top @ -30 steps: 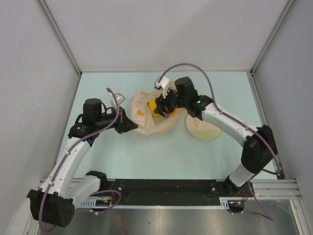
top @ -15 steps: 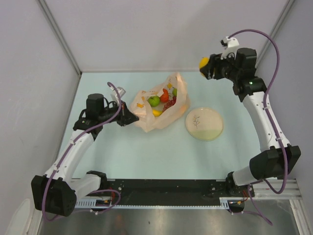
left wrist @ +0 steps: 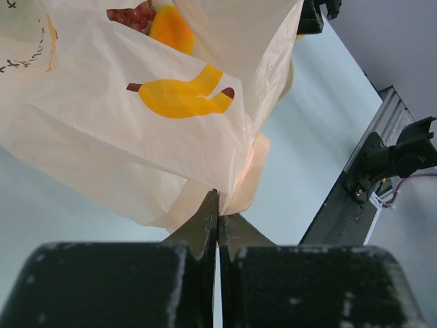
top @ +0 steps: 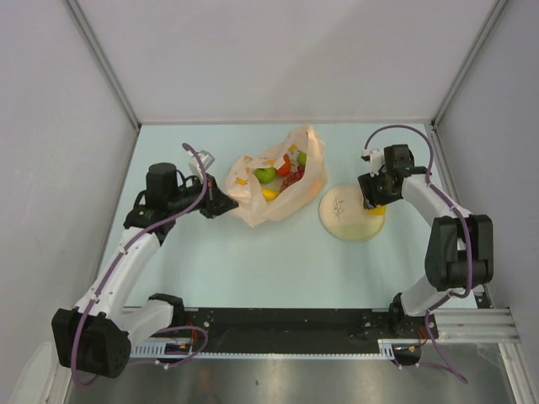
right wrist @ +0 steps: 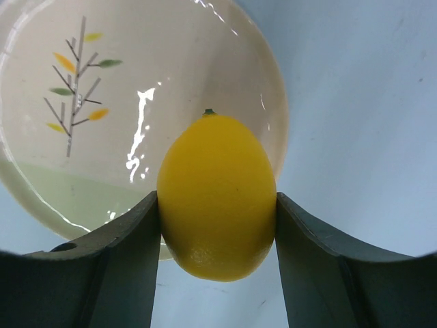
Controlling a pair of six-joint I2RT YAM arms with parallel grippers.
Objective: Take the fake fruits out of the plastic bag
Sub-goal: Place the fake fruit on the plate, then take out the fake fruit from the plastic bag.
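**Right hand grips lemon at plate rim**

Its two fingers are closed on either side of the yellow lemon, at the plate's 3 o'clock rim in the top view. Whether the fruit touches the plate cannot be told.

Left hand is pinched tight on a fold of the plastic bag, at the bag's 9 o'clock edge. The bag lies on the tabletop, at 9 o'clock from the plate. Inside it are a green apple, red fruit, grapes and banana.

blocked: left edge of plastic bag by left gripper; right rim of plate by right gripper | free: gap between bag and plate; near strip of desk
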